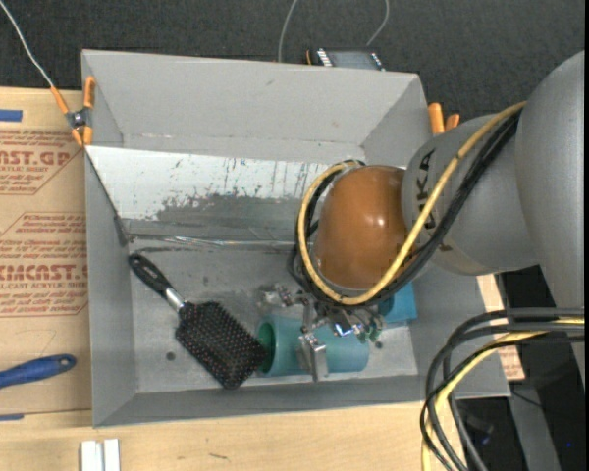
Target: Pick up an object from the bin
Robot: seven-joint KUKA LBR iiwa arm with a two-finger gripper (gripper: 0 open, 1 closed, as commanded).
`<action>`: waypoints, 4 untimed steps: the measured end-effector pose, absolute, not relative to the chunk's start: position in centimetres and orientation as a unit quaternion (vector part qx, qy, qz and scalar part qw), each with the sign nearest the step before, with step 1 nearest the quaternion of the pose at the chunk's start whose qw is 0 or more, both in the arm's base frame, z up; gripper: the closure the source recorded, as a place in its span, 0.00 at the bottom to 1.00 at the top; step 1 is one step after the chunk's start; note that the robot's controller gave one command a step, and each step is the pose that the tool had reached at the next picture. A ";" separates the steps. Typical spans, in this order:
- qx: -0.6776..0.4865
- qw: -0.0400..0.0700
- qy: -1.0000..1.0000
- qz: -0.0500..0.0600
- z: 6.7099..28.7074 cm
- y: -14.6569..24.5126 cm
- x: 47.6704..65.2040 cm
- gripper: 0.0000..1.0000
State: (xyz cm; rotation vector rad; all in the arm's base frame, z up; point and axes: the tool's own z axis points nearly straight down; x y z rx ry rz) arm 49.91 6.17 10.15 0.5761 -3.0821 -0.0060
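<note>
**Now the gripper is low over a teal tube**

Down in the lower middle of the frame, a teal tube (342, 358) lies on its side on the floor of the grey bin (255, 96), close to the bin's lower wall. Its long side runs left to right. Its dark green end (265, 338) points left and sits just beside the head of a black brush (218, 344). The brush's thin handle points to the upper left.

The big grey arm (535, 194) comes in from the right and bends down into the bin. Its round orange cover (361, 226) faces up, with yellow and black cables (463, 153) looped around it. The gripper (319, 346) hangs below the cover, right on top of the tube's middle. You cannot tell if it is open or closed.

The tube is smooth and round, bright teal. A blue thing (404, 308) peeks out beside it on the right, partly under the arm.
</note>
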 end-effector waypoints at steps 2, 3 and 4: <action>0.165 -0.006 -0.986 -0.003 7.3 11.0 48.5 0.00; 0.211 -0.007 -0.977 -0.002 9.4 10.0 48.3 0.00; 0.091 -0.010 -0.996 -0.004 7.1 10.1 48.5 0.00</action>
